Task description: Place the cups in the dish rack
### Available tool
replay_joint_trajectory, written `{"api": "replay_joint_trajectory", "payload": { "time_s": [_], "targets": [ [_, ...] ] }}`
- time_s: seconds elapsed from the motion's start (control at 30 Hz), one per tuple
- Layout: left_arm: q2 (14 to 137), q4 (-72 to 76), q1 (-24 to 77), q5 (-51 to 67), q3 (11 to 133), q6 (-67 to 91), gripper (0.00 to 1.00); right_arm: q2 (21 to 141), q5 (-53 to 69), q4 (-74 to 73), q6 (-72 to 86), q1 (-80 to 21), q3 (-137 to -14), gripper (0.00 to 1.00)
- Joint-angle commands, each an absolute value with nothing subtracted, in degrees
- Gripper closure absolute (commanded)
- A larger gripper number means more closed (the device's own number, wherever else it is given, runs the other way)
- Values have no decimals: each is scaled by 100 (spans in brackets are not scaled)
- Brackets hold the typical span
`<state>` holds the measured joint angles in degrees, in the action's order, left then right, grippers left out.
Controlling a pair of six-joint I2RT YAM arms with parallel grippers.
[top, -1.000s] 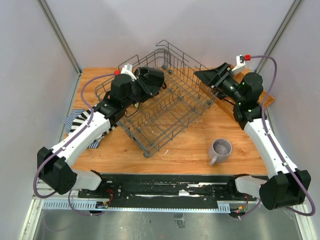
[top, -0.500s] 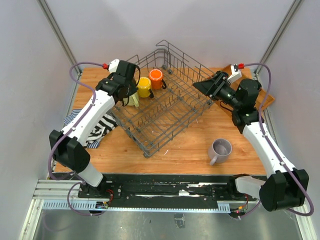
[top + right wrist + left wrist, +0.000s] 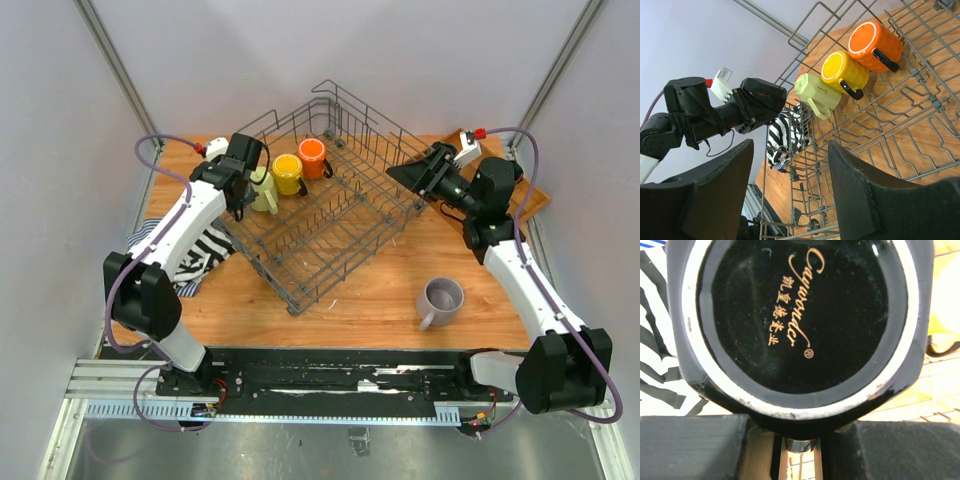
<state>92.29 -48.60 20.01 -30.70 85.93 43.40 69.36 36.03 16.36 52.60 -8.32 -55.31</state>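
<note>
The grey wire dish rack stands mid-table. Inside its far left corner, an orange mug, a yellow mug and a pale cream-yellow mug lie in a row; they also show in the right wrist view. My left gripper is shut on the black mug, whose base fills the left wrist view, just left of the cream mug by the rack's left rim. The lavender-grey mug stands on the table at front right. My right gripper is open and empty above the rack's right side.
A black-and-white striped cloth lies on the table left of the rack, under my left arm. A brown wooden tray sits behind my right arm at the far right. Grey walls close in the back and both sides.
My left arm has swung left with the black mug, from over the rack's far corner to its left rim, uncovering the three mugs. The right gripper has shifted only slightly.
</note>
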Motion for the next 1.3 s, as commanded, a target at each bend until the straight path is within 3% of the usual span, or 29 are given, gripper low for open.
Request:
{"api": "replay_joint_trajectory", "payload": {
  "time_s": [0.0, 1.27],
  "targets": [
    [8911, -4374, 1851, -3332, 8395, 4432, 100, 7012, 3746, 1893, 5281, -738, -5473, 38],
    [9131, -3180, 1644, -2812, 7293, 4431, 100, 7221, 3841, 1929, 5261, -689, -5409, 40]
  ]
}}
